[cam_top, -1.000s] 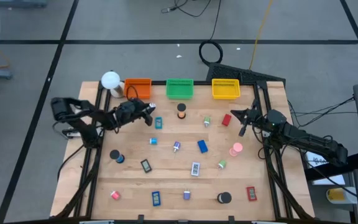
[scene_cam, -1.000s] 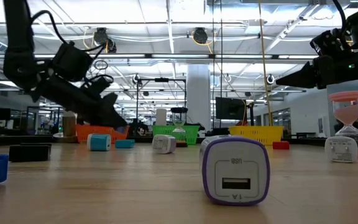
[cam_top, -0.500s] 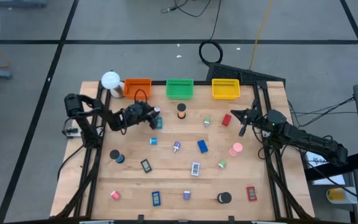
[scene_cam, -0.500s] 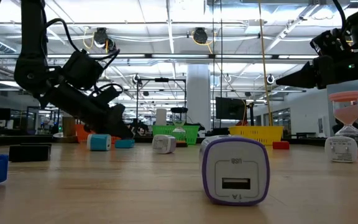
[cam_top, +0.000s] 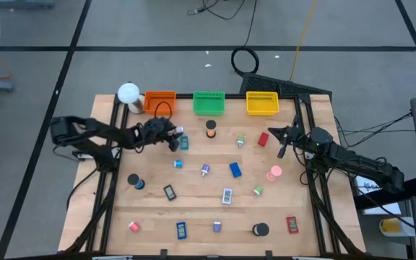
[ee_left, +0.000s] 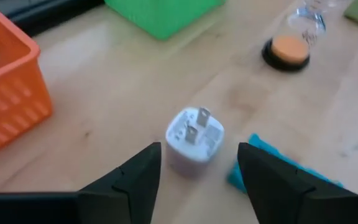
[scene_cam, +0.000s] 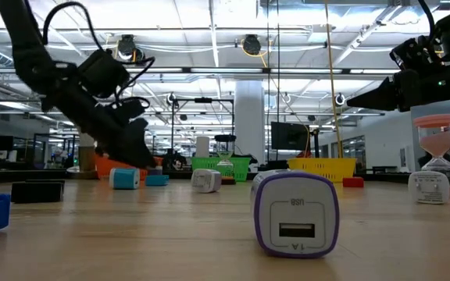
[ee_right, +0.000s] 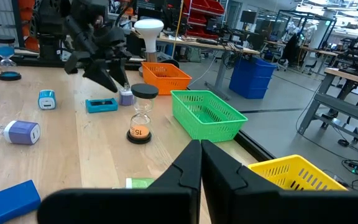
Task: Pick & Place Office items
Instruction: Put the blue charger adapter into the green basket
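L gripper (ee_left: 194,168) spread, empty, poised over white plug (ee_left: 194,149) w/ prongs up; plug lies dead ahead between fingers, just short of orange tray (cam_top: 160,102). Teal flat piece (ee_left: 278,171) touching-close beside plug, on side away from orange tray; likely in way of one finger. No clear long axis to plug, roughly cubic. L arm far nearer than R. R gripper (cam_top: 282,142) pressed together, empty, parked well apart from orange tray, nearer yellow tray (cam_top: 262,103). Trays: 3 (orange, green (cam_top: 209,102), yellow). Hourglasses seen: 4. Lamp (cam_top: 128,93): 1.
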{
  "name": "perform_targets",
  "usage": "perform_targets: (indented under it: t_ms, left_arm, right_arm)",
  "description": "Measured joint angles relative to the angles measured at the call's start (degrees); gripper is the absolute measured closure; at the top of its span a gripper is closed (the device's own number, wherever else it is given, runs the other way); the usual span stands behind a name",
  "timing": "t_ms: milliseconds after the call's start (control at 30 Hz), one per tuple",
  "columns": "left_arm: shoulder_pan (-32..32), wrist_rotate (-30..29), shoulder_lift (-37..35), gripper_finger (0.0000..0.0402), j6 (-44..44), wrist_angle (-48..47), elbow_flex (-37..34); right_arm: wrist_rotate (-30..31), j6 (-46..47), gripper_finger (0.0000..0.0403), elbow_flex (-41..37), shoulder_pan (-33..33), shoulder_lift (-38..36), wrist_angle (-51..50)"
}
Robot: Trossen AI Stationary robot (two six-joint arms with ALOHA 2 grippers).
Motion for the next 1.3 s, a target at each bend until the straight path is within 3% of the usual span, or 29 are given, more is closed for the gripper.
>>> perform_targets:
  t_ms: [133, 267, 467, 633, 800, 967, 1300]
  left_arm:
    - [0.1, 0.3, -5.3, 0.016, 0.0, -22.4, 7.7]
    - [1.0, 2.1, -5.7, 0.0134, 1.1, -40.1, 18.2]
    - [3.3, 12.0, -0.8, 0.0126, 9.4, -57.1, 33.2]
    - [3.9, 11.6, 6.1, 0.016, 16.4, -68.3, 42.4]
    - [3.8, 11.7, 13.1, 0.0173, 18.4, -75.3, 49.1]
    - [3.8, 10.7, 18.3, 0.0143, 21.4, -79.6, 53.5]
    - [5.9, 9.6, 19.8, 0.0111, 27.4, -77.8, 54.3]
  right_arm:
    - [0.0, 0.0, 0.0403, 0.0, 0.0, 0.0, 0.0]
    - [0.0, 0.0, 0.0403, 0.0, 0.0, 0.0, 0.0]
    - [0.0, 0.0, 0.0403, 0.0, 0.0, 0.0, 0.0]
    - [0.0, 0.0, 0.0403, 0.0, 0.0, 0.0, 0.0]
    - [0.0, 0.0, 0.0403, 0.0, 0.0, 0.0, 0.0]
    - [0.0, 0.0, 0.0403, 0.0, 0.0, 0.0, 0.0]
    - [0.0, 0.0, 0.0403, 0.0, 0.0, 0.0, 0.0]
